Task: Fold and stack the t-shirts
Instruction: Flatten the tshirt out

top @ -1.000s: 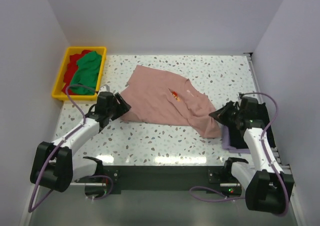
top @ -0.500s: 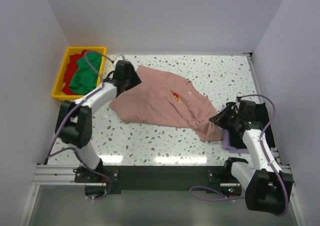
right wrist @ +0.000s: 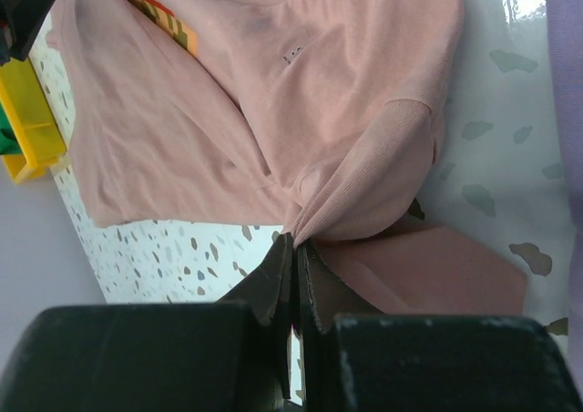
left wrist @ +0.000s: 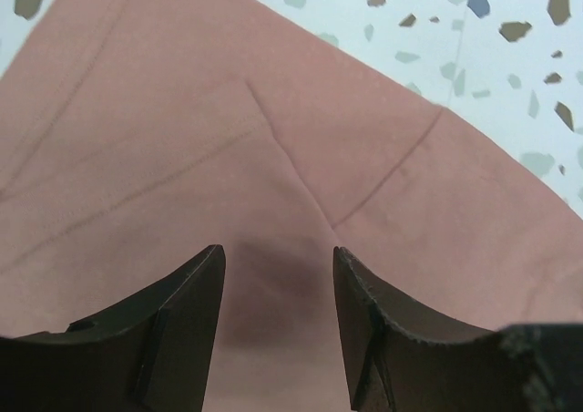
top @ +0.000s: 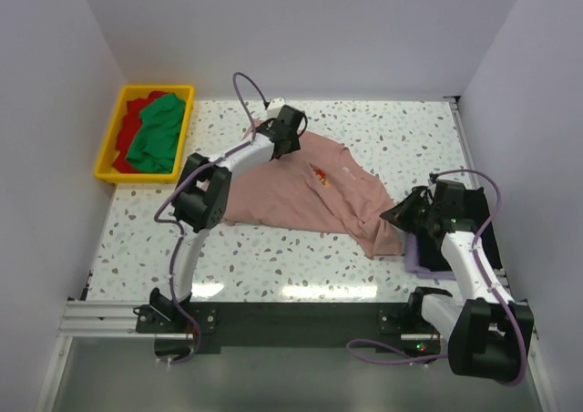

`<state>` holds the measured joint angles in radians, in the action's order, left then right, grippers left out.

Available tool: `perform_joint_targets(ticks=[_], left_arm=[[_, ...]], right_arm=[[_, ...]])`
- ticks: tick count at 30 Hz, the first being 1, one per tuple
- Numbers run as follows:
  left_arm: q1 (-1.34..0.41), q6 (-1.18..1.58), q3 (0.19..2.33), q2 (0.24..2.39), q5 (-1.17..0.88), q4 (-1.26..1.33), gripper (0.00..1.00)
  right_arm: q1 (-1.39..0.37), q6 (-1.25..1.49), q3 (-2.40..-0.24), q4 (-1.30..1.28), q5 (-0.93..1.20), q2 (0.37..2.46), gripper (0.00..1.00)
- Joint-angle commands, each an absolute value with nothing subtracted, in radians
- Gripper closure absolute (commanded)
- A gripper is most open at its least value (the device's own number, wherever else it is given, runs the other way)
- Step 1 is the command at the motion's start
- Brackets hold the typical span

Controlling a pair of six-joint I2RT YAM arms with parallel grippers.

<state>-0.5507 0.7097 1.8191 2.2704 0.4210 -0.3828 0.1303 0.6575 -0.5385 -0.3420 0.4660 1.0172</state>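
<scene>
Prob. flattening pink shirt (top: 301, 189) pre-fold. R gripper (right wrist: 293, 241) is pinching its edge; L gripper (left wrist: 278, 266) is hovering part open above it, needing a grab.

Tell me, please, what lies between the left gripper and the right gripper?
The top external view shows the dusty-pink t-shirt spread across that stretch, from left gripper to right gripper, its chest print roughly midway.

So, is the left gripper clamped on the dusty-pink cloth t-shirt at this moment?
No, the left gripper stands open over the dusty-pink cloth t-shirt, with flat cloth showing between its fingers.
</scene>
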Motion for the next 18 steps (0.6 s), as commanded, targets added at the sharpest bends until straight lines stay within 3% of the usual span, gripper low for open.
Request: perform_joint_targets(ticks=[1,18], left_arm=[[-0.548,0.652,1.933,2.321,0.587,-0.411,0.45],[-0.542,0.522,2.075,2.483,0.713,-0.292,0.48]], right_arm=[[0.132,0.629,-0.555,-0.301,0.497,1.019,1.00],[0.132,0.595,-0.540,-0.281,0.535,1.051,1.00]])
